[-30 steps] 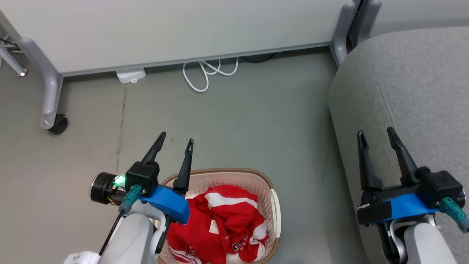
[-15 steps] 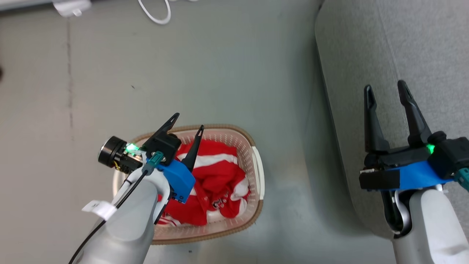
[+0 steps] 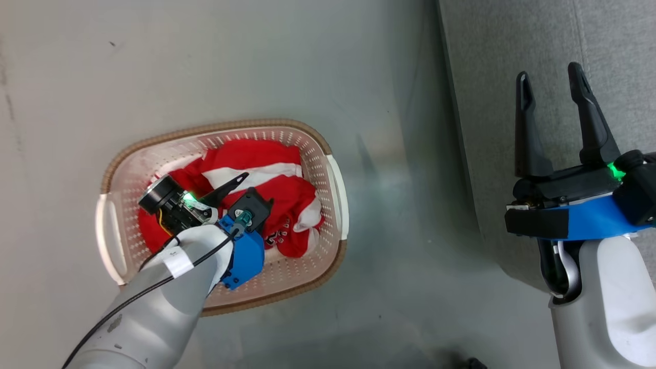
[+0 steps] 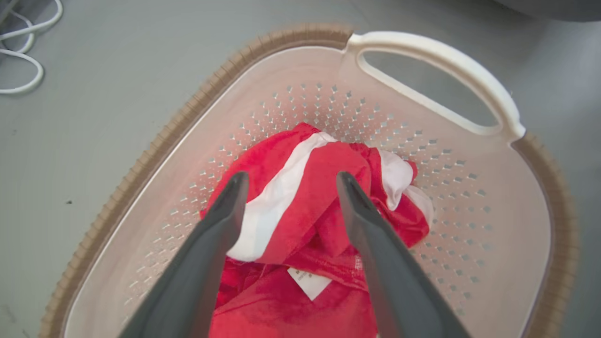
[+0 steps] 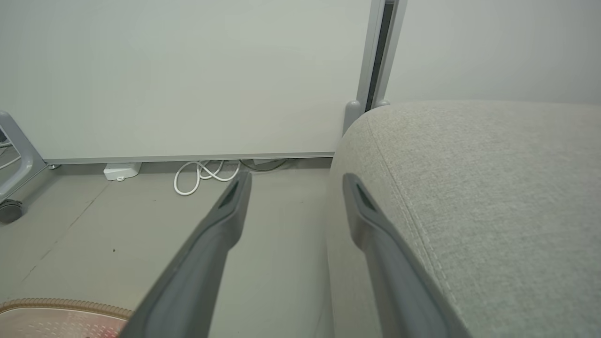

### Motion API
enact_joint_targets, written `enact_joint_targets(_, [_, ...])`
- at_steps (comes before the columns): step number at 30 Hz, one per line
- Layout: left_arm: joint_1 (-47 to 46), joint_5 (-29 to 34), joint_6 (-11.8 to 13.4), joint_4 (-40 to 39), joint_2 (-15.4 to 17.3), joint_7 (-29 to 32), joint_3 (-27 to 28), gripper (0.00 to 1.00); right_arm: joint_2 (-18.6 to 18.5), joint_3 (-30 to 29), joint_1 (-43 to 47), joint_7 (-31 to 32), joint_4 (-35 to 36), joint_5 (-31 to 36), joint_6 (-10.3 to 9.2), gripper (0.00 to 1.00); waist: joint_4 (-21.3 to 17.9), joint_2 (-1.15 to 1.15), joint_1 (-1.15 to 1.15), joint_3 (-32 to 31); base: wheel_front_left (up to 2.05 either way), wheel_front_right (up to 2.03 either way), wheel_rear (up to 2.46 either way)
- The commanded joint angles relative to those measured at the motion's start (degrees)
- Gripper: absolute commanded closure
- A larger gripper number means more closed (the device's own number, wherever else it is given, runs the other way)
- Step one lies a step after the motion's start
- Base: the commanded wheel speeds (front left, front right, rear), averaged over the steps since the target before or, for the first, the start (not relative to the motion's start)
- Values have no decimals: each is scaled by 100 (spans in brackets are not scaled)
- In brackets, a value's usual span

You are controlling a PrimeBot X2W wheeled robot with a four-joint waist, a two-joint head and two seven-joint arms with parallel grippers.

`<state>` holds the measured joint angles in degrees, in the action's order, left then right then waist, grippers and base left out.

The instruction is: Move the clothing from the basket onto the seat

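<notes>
Over the perforated cream basket (image 3: 220,128), my left gripper (image 4: 291,178) hangs spread above crumpled red-and-white clothing (image 4: 300,300); right of it, my right gripper (image 3: 548,73) gapes over the grey fabric seat (image 3: 492,77).

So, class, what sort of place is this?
Likely an office or lab set up like a living room: a grey sofa, a laundry basket on the grey floor, a white partition panel.
</notes>
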<state>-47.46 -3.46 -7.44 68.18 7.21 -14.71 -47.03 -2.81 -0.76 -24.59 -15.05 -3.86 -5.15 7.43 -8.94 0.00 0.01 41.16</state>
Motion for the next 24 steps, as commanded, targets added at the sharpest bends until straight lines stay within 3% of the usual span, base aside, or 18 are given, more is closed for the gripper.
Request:
enact_joint_targets(1, [-153,46,1,114,61,52,-152,0,-14,-3,-110,-19,49,39,11,0,-118,0,-1,220,0,0,0])
enact_joint_targets(9, [-626,188,1,435,263,315,-1035,0,-13,71,-260,-20,260,-39,7,0,-306,0,-1,744,0,0,0])
enact_joint_targets(24, [-1486,336,1,550,385,736,-2004,0,-13,162,-176,-20,831,-30,7,0,-510,0,-1,1674,0,0,0])
